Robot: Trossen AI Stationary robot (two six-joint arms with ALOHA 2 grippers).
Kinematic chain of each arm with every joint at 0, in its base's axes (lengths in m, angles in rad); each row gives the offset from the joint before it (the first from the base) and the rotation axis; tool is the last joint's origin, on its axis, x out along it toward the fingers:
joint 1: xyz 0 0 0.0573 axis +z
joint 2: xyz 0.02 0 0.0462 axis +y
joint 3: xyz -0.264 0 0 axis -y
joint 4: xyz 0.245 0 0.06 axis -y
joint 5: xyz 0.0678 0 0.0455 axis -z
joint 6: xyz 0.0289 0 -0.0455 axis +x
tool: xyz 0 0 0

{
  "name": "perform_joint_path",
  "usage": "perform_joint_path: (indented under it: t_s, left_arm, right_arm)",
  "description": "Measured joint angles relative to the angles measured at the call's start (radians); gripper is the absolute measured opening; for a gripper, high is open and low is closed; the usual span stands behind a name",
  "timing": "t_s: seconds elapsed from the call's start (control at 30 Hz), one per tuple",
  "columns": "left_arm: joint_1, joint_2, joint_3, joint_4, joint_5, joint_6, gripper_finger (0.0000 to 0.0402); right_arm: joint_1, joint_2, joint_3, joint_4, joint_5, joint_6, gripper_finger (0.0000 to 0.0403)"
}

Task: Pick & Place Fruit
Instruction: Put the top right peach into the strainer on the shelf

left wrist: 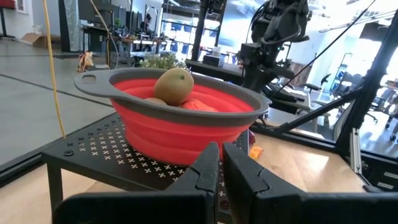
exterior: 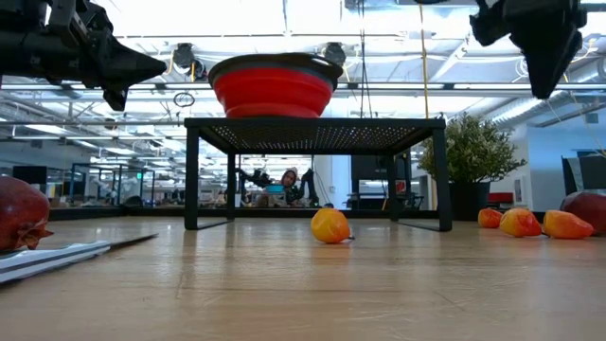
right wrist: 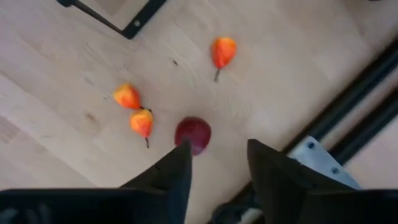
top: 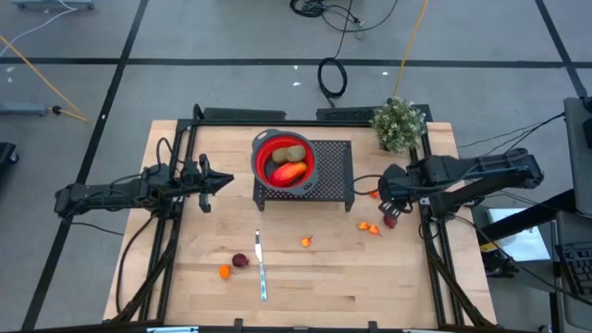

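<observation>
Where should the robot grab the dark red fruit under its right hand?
Probably straight down from above, across its round middle. The dark red fruit lies loose on the wooden table, right below the right gripper, whose fingers are open and look wide enough to straddle it. Two small orange fruits lie close on one side, so the fingers should avoid that side.

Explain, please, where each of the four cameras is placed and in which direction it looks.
High view: above the table, looking straight down; both arms show, beside the red bowl on the black stand.
Low view: at table-top height, looking level under the stand; both grippers hang in from above.
Left wrist view: looks past the shut left gripper at the bowl holding the kiwi.
Right wrist view: looks down past the open right gripper at the dark red fruit.
Shared: high and left wrist views both show the bowl.
</observation>
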Motion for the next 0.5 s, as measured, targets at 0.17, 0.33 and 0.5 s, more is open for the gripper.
perform_joint_path:
  t_s: [0.17,0.33,0.5]
  left_arm:
    - [0.000,0.000,0.000,0.000,0.000,-0.017,0.0019]
    - [0.000,0.000,0.000,0.000,0.000,-0.044,0.0019]
    - [0.000,0.000,0.000,0.000,0.000,-0.064,0.0019]
  right_arm:
    - [0.000,-0.041,-0.085,0.099,0.003,-0.023,0.0203]
    - [-0.006,-0.088,-0.191,0.137,0.032,-0.050,0.0242]
    - [-0.037,-0.133,-0.305,0.202,0.063,-0.057,0.0253]
